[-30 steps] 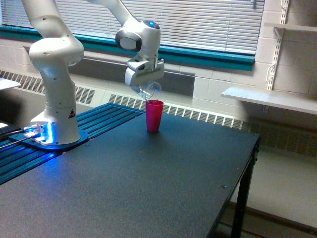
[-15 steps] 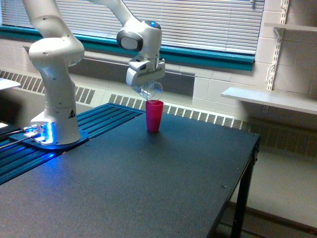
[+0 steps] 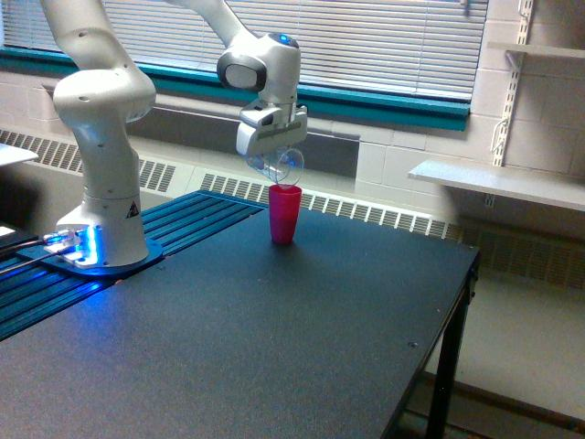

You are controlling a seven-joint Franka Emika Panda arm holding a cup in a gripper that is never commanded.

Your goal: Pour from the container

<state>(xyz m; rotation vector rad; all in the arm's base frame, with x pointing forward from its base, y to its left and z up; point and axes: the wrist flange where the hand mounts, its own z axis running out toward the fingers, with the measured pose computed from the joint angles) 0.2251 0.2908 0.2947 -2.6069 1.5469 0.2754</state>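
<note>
The gripper clamps the container — a clear cup tipped on its side, mouth towards the exterior view's right; it hangs just above the pink cup, which stands upright on the dark table — near its far edge.

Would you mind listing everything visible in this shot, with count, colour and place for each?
clear cup: one, transparent, held tipped on its side just above the pink cup; contents too small to tell
pink cup: one, opaque pink, upright on the table, far side
table: one, dark top, fills the foreground
blinds: one set, pale, over the window behind
shelves: two, pale, on the wall at the exterior view's right
radiator grille: one, white, along the wall base
arm: one, white, base lit blue at the exterior view's left
gripper: one, white, clamped on the clear cup
</note>
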